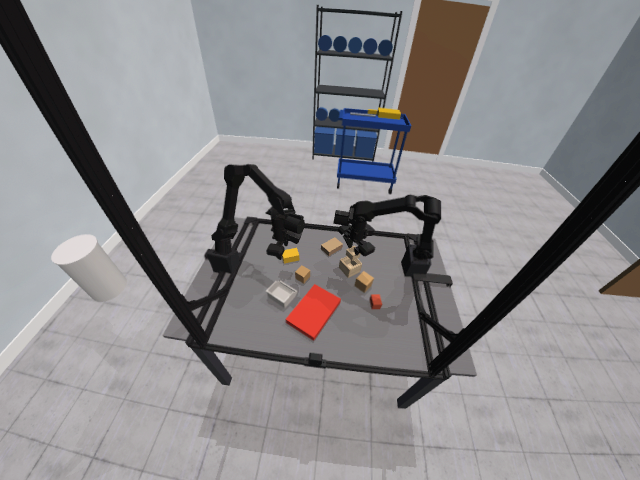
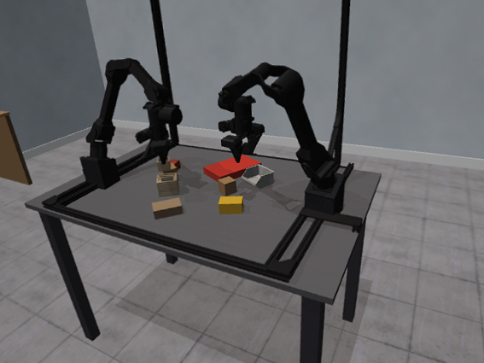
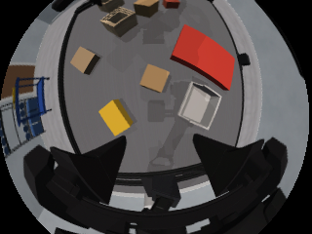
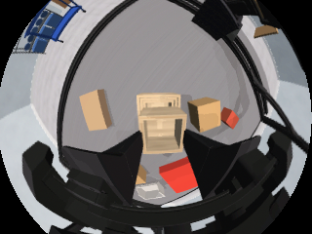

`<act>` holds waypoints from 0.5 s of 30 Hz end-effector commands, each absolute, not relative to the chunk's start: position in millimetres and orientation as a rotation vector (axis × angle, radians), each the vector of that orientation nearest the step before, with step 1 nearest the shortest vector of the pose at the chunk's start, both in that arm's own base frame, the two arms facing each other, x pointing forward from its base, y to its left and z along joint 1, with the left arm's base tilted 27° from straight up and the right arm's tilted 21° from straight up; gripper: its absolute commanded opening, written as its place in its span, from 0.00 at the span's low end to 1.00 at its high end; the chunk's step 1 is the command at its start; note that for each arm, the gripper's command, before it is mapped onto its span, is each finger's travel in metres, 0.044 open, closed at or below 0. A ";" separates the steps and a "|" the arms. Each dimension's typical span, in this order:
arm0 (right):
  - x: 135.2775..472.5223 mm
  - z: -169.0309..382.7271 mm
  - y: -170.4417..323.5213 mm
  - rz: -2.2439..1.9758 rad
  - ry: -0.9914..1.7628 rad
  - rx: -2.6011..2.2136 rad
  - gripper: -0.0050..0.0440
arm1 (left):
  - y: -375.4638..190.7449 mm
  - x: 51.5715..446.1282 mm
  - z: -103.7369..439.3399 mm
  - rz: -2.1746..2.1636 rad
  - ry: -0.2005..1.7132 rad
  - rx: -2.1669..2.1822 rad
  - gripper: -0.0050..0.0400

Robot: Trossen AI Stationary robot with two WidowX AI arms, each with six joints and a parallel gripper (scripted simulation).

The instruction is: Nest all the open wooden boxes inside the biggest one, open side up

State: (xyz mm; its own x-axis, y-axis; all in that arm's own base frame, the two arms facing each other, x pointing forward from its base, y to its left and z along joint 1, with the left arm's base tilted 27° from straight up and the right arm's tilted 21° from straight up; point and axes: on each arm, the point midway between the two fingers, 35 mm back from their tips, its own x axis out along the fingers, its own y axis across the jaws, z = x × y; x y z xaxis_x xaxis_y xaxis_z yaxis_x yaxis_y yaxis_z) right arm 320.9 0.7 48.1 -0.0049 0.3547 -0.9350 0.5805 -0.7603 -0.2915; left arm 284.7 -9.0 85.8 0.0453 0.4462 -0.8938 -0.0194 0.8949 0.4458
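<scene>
The biggest wooden box (image 1: pixel 352 269) (image 2: pixel 168 187) (image 3: pixel 119 23) (image 4: pixel 158 96) stands open side up on the table. Stepped rims show at least one smaller box inside it; how many cannot be told. My right gripper (image 1: pixel 354 252) (image 2: pixel 163 161) (image 4: pixel 162 133) is shut on a small open wooden box (image 2: pixel 163 164) (image 4: pixel 162 113), its mouth facing up. This box is held in the air above the biggest box's far side in the top view, apart from it. My left gripper (image 1: pixel 284 248) (image 2: pixel 244 155) (image 3: pixel 160 138) is open and empty, high above the table.
Tan blocks (image 1: pixel 331 246) (image 1: pixel 364 282) (image 1: pixel 302 274) stand around the biggest box. A yellow block (image 1: pixel 291 255) (image 3: pixel 115 117), a white tray (image 1: pixel 281 302), a red slab (image 1: pixel 313 311) (image 3: pixel 202 56) and a small red block (image 1: pixel 375 301) (image 4: pixel 229 117) also lie on the table.
</scene>
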 end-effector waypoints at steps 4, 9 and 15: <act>322.1 49.8 1.3 -1.860 0.989 2.091 0.10 | -16.4 328.0 59.2 0.413 1.310 0.402 1.00; 322.1 49.8 1.3 -1.860 0.989 2.091 0.10 | -21.1 348.6 50.7 0.432 1.210 0.413 1.00; 322.1 49.8 1.3 -1.860 0.989 2.091 0.10 | -28.8 379.2 38.1 0.475 1.039 0.443 1.00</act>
